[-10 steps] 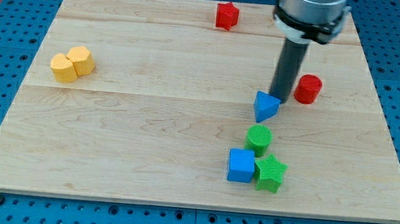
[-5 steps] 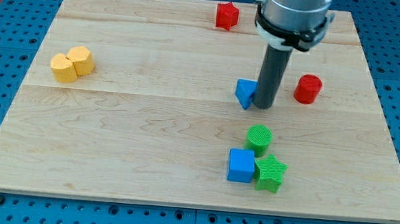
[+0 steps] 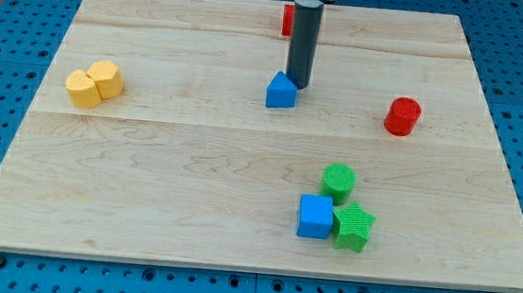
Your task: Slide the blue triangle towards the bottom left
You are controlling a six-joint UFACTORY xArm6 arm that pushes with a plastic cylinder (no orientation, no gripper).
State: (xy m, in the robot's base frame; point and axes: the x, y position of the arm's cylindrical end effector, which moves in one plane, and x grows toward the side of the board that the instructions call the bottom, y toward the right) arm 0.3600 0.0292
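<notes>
Gripper absent: my tip touches the blue triangle on its upper-right side. Triangle lies near the worktop centre; most of the bottom-left slide remains.

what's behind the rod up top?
A red block at the view's top, mostly covered by the rod; shape unclear. My tip touches the blue triangle at its upper right.

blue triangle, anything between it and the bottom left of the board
Nothing visible. The blue triangle sits near the board's middle top, my tip against its upper right side. The two yellow blocks lie far off at the view's left, above the diagonal toward the bottom left corner.
</notes>
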